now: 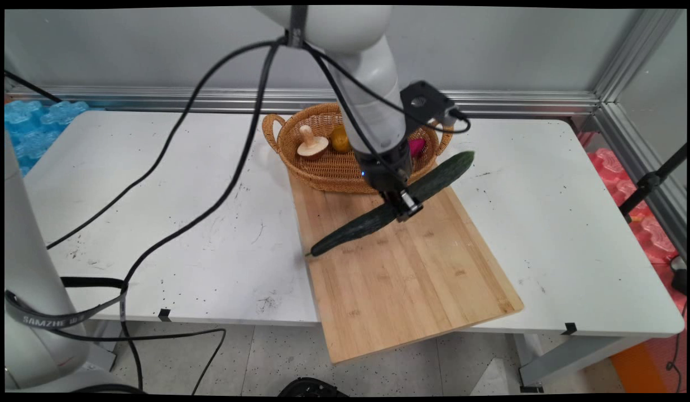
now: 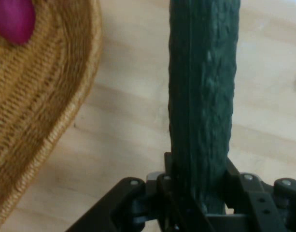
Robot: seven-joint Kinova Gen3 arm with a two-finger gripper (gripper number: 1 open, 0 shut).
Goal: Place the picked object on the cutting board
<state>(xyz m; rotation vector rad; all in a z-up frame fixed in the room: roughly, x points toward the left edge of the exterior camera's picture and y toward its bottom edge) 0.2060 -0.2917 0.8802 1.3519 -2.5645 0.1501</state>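
A long dark green cucumber (image 1: pixel 362 226) (image 2: pixel 203 96) hangs slantwise a little above the wooden cutting board (image 1: pixel 401 273), its lower tip near the board's left edge and its upper end out past the basket. My gripper (image 1: pixel 402 205) (image 2: pixel 198 186) is shut on the cucumber near its middle, with a black finger on each side of it in the hand view. Pale board (image 2: pixel 123 135) shows beneath the cucumber.
A wicker basket (image 1: pixel 322 170) (image 2: pixel 36 121) stands on the board's far end, holding a wooden mushroom (image 1: pixel 311 142), an orange-yellow fruit (image 1: pixel 339 139) and a magenta item (image 1: pixel 416 147) (image 2: pixel 13 19). Black cables hang over the table's left half. The board overhangs the table's near edge.
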